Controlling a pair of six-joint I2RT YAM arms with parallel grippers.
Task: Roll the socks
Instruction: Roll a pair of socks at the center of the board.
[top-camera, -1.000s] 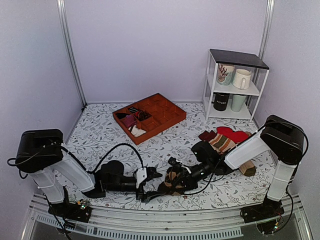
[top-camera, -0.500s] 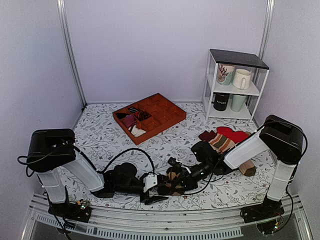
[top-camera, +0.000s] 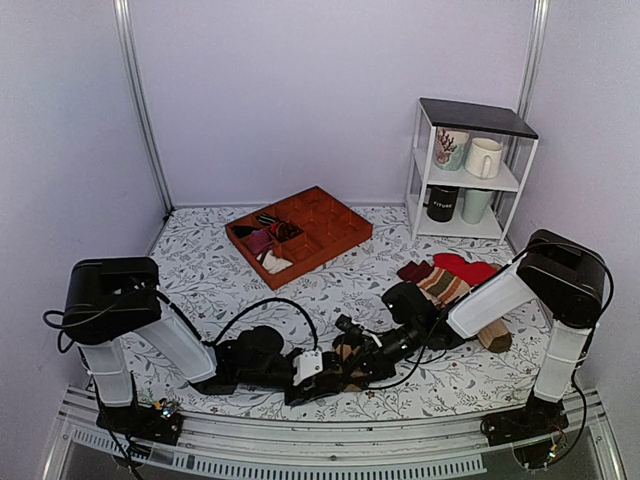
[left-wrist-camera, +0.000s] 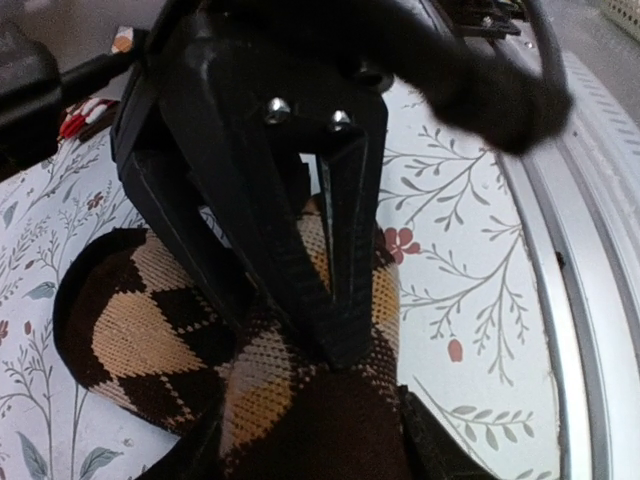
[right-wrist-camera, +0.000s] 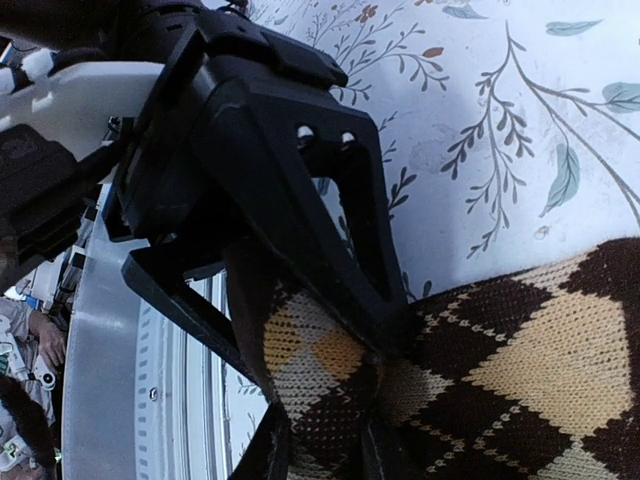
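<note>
The dark brown argyle socks (top-camera: 345, 353) lie bunched near the table's front edge, between my two grippers. My right gripper (top-camera: 353, 360) is shut on a fold of the socks; the left wrist view shows its fingers (left-wrist-camera: 335, 300) pinched together on the fabric (left-wrist-camera: 150, 320). My left gripper (top-camera: 327, 372) faces it from the left, with its jaws on either side of the thick bundle and fabric filling the gap. In the right wrist view the left gripper (right-wrist-camera: 320, 340) is closing on the socks (right-wrist-camera: 520, 360) just ahead of my right gripper (right-wrist-camera: 325, 450).
An orange divided tray (top-camera: 335, 215) with small sock bundles sits at the back. A white shelf (top-camera: 470, 185) with mugs stands back right. Red, striped and beige socks (top-camera: 450, 278) lie right. The metal front rail (top-camera: 330, 445) is close.
My left arm has lowered its gripper onto the socks. The right gripper stayed on the socks.
</note>
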